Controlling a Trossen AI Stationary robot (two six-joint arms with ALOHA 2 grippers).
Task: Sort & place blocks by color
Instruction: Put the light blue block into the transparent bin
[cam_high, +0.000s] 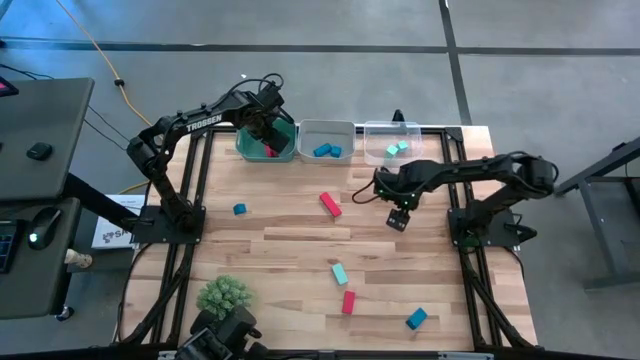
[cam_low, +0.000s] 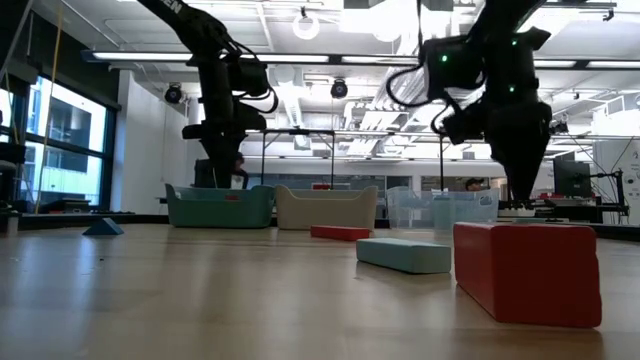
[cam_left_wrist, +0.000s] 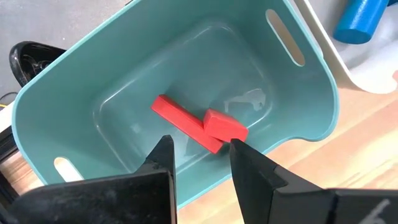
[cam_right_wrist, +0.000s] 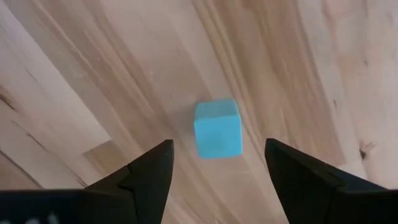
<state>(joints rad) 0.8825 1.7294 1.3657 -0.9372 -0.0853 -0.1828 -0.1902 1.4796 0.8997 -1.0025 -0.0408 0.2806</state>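
Nearest the front edge of the wooden surface (cam_high: 280, 240), a blue block (cam_high: 416, 318), a red bar (cam_high: 348, 301) and a light teal bar (cam_high: 340, 273) are seen lying apart from one another, with a green spiky ball (cam_high: 225, 294) off toward the left front corner. Farther in, the right claw (cam_high: 399, 220) is held just above the boards with its fingers spread wide, and a light teal cube (cam_right_wrist: 217, 129) is framed between them, untouched, in the right wrist view. A red bar (cam_high: 330, 204) and a small blue triangular block are found at mid-surface. At the far edge three bins are lined up: a teal bin (cam_high: 248, 148), a white bin (cam_high: 325, 128) holding blue blocks (cam_high: 326, 150), and a clear bin (cam_high: 392, 130) holding teal blocks (cam_high: 396, 149). The left claw (cam_left_wrist: 200, 151) is poised over the teal bin with fingers apart and empty; two red blocks (cam_left_wrist: 198, 122) are seen resting inside.
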